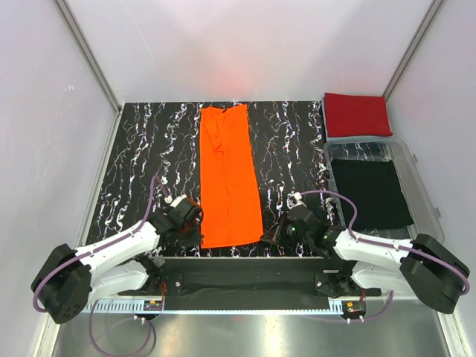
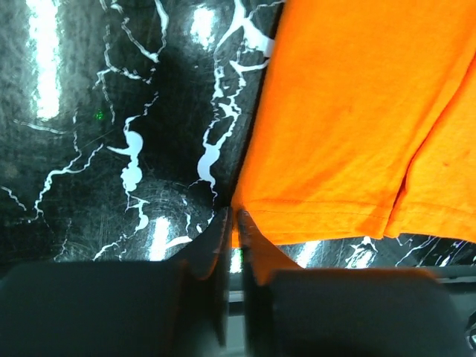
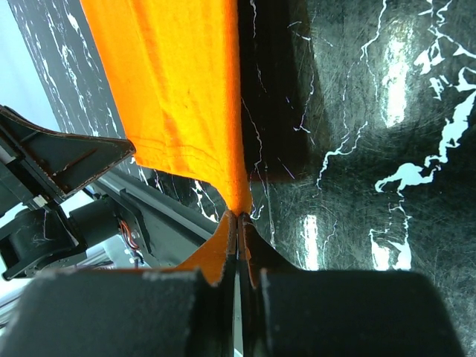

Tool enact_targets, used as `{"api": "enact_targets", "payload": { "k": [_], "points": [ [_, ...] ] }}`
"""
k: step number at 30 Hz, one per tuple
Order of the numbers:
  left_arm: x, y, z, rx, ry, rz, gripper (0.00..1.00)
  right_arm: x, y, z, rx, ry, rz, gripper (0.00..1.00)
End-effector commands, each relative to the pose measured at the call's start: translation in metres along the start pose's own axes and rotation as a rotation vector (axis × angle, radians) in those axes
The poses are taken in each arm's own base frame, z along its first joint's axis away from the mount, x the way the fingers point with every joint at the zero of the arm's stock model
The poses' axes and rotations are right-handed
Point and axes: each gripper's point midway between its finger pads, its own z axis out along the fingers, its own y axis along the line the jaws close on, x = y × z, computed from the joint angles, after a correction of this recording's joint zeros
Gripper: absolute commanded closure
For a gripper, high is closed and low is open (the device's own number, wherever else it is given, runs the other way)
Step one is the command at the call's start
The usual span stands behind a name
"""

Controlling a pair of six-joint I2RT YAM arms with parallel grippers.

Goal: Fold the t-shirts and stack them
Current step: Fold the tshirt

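The orange t-shirt (image 1: 227, 178) lies as a long narrow folded strip down the middle of the black marbled table (image 1: 149, 163). My left gripper (image 1: 195, 223) is shut on its near left corner; the left wrist view shows the hem (image 2: 320, 216) pinched between the jaws of that gripper (image 2: 236, 223). My right gripper (image 1: 274, 232) is shut on its near right corner, and the cloth (image 3: 186, 97) runs up from the closed tips of that gripper (image 3: 238, 219). The red t-shirt (image 1: 357, 114) lies folded at the far right.
A clear plastic bin (image 1: 420, 178) stands at the right with a black folded cloth (image 1: 372, 193) inside. White walls enclose the table on three sides. The arms' base rail (image 1: 245, 279) runs along the near edge.
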Motion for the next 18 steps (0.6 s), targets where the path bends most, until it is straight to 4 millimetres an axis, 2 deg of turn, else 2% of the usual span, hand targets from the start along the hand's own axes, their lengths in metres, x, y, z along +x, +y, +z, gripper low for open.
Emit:
{"api": "enact_targets", "payload": {
  "k": [1, 6, 7, 8, 9, 10, 11, 15, 16, 17, 18],
  "points": [
    [-0.005, -0.012, -0.003, 0.045, -0.02, 0.011, 0.99, 0.001, 0.006, -0.002, -0.019, -0.002, -0.003, 1.0],
    [-0.014, -0.03, -0.009, 0.072, -0.022, 0.032, 1.0, -0.005, 0.007, -0.003, 0.003, -0.023, -0.019, 1.0],
    [-0.015, -0.034, -0.01, 0.078, -0.018, 0.043, 1.0, -0.008, 0.015, -0.004, -0.005, -0.03, -0.027, 1.0],
    [-0.018, -0.042, -0.012, 0.09, -0.011, 0.063, 1.0, -0.007, 0.013, -0.004, 0.016, -0.015, -0.047, 1.0],
    [-0.02, -0.046, -0.014, 0.097, -0.011, 0.074, 1.0, -0.012, 0.029, -0.005, -0.006, -0.021, -0.065, 1.0],
    [-0.022, -0.05, -0.014, 0.102, -0.009, 0.089, 1.0, -0.015, 0.034, -0.005, -0.006, -0.025, -0.081, 1.0],
    [-0.027, -0.058, -0.019, 0.12, -0.017, 0.118, 1.0, -0.014, 0.03, -0.004, 0.028, -0.017, -0.089, 1.0],
    [-0.04, -0.063, -0.015, 0.118, 0.021, 0.12, 1.0, -0.029, 0.041, -0.001, 0.057, -0.054, -0.137, 1.0],
    [-0.047, -0.062, -0.015, 0.119, 0.021, 0.101, 1.0, -0.034, 0.052, -0.001, 0.039, -0.059, -0.148, 1.0],
    [-0.053, -0.063, -0.015, 0.123, 0.018, 0.107, 1.0, -0.035, 0.052, 0.003, 0.053, -0.047, -0.175, 1.0],
    [-0.061, -0.06, -0.012, 0.111, 0.018, 0.088, 1.0, -0.043, 0.062, 0.004, 0.037, -0.046, -0.179, 1.0]
  ]
}}
